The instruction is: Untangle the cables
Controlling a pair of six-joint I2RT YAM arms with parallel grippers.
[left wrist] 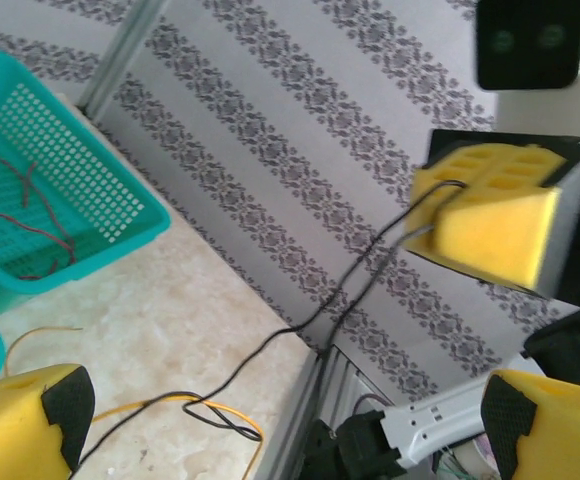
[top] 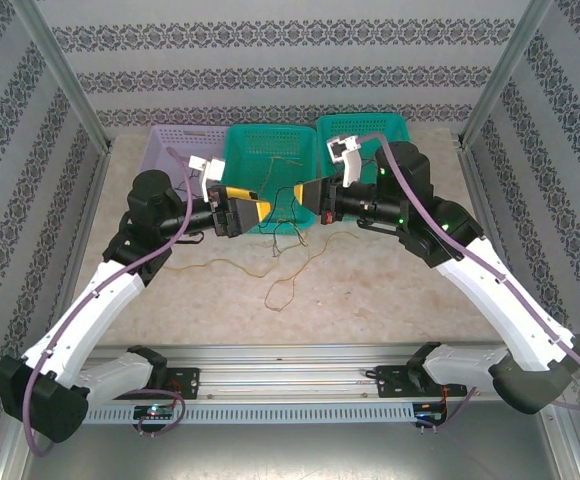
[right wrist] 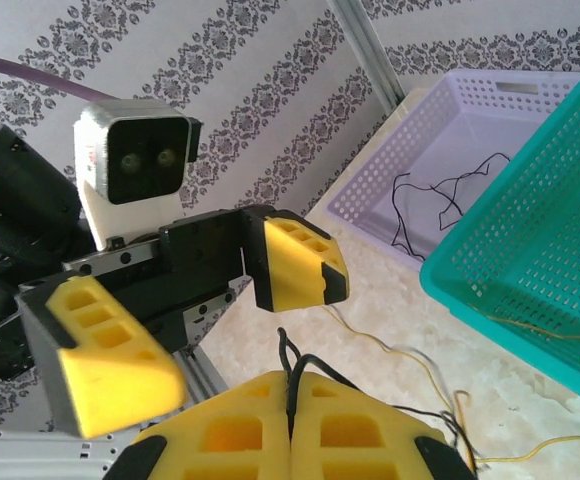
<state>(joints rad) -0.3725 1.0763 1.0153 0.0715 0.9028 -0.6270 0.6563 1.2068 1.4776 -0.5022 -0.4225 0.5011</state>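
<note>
Nearest me, on the table (top: 400, 300), a loose olive cable (top: 278, 288) lies slack, clear of both arms. Above it the right gripper (right wrist: 290, 395) is clenched on the black cable (left wrist: 305, 322). From those pads the strand runs down on a diagonal toward the left arm's side, crossing the gap of the left gripper (left wrist: 285, 410), whose fingers stand wide apart and hold nothing. I think it hangs just beyond the fingertips rather than between them, though depth is hard to read here. Either way, the left arm is nearer the free run. Farther back, an olive strand (right wrist: 530, 326) lies in the teal basket (right wrist: 530, 240) and a black wire (right wrist: 435, 200) in the lilac basket (right wrist: 490, 100).
</note>
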